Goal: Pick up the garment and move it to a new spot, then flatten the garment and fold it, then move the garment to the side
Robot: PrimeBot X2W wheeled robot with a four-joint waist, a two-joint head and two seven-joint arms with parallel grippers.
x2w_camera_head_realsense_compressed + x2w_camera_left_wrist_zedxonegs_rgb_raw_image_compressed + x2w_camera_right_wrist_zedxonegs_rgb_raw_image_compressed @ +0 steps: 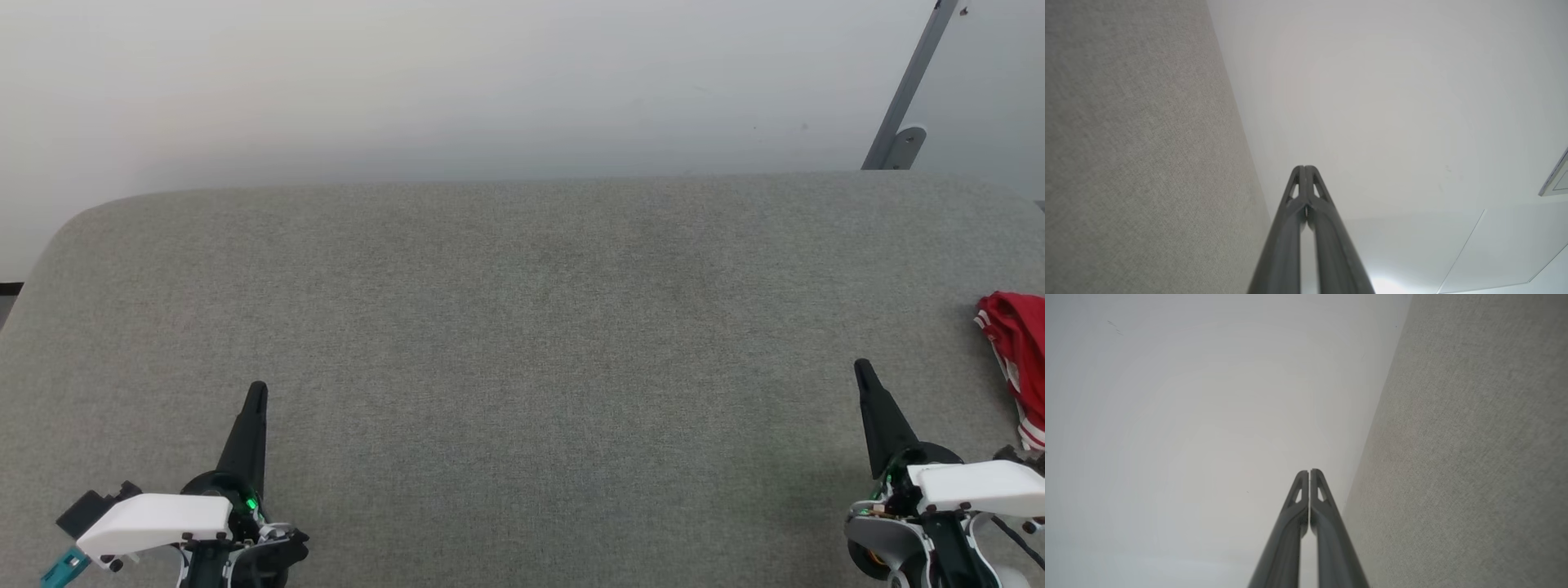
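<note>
A: Report status.
B: Left gripper (pixel 256 394) and right gripper (pixel 863 369): fingers pressed together, holding nothing; garment (pixel 1019 339): red, crumpled, white-striped trim; lies on grey table (pixel 522 327), far right, near right gripper.

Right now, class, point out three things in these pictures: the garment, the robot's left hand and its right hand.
garment (pixel 1015 331): head view, on its bunched red cloth.
left hand (pixel 256 392): head view, at the closed tips of its dark fingers.
right hand (pixel 862 369): head view, at the closed tips of its dark fingers.
</note>
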